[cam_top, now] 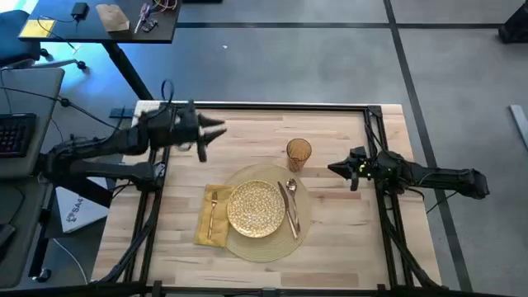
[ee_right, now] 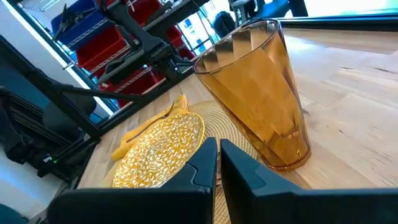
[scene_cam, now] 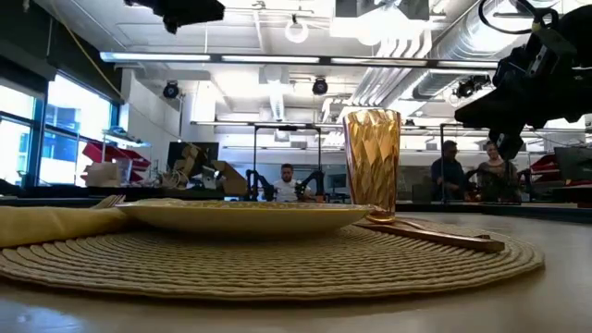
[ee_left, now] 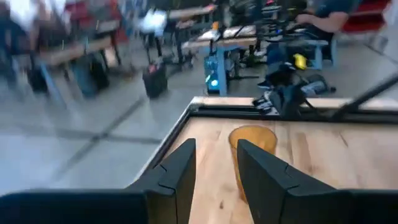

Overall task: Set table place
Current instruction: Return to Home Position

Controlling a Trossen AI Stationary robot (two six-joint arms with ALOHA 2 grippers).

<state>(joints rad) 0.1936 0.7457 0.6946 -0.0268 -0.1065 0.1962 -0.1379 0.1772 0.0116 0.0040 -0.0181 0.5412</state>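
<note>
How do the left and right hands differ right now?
Fingers: the left hand is open, with a clear gap between its fingers, while the right hand is shut, its fingers nearly touching. Place: the left hand is over the left side of the table, well away from the amber glass, while the right hand is at the table's right edge, much closer to that glass. Shared: both are empty and point towards the glass.
</note>
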